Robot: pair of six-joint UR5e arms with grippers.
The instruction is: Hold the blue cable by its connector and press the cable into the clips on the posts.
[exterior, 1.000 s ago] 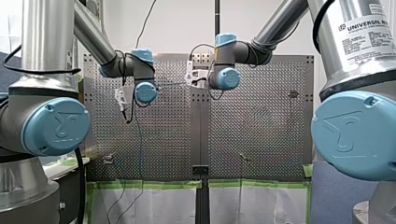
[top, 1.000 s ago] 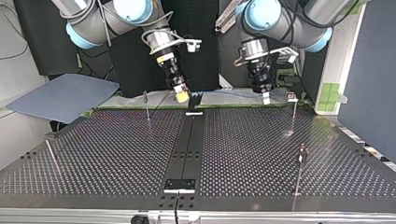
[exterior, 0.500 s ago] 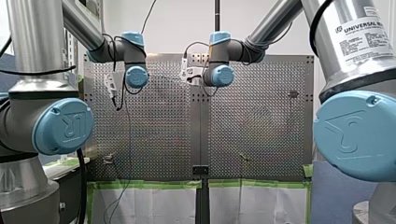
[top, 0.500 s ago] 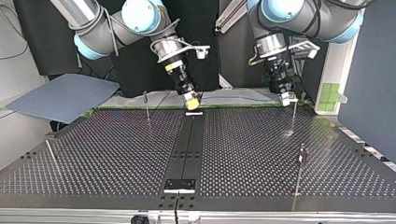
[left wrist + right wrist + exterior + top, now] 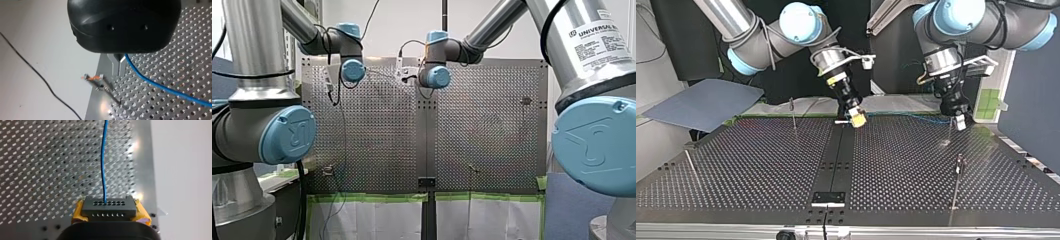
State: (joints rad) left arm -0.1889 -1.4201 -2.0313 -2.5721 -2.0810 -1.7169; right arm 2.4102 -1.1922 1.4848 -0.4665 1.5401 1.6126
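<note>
- Top view: table, perforated; both grippers low over its far edge.
- right gripper: yellow pads clamped on the connector.
- left gripper: metal fingers pinched narrow on the cable.
- cable spans between the two grippers, just above the table.
- post just beside left gripper.

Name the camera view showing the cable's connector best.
Right wrist view: the grey connector, held between yellow pads, shows its hole rows and the blue cable. Top view shows only my right end effector's yellow tip; front and left wrist views show no connector.
</note>
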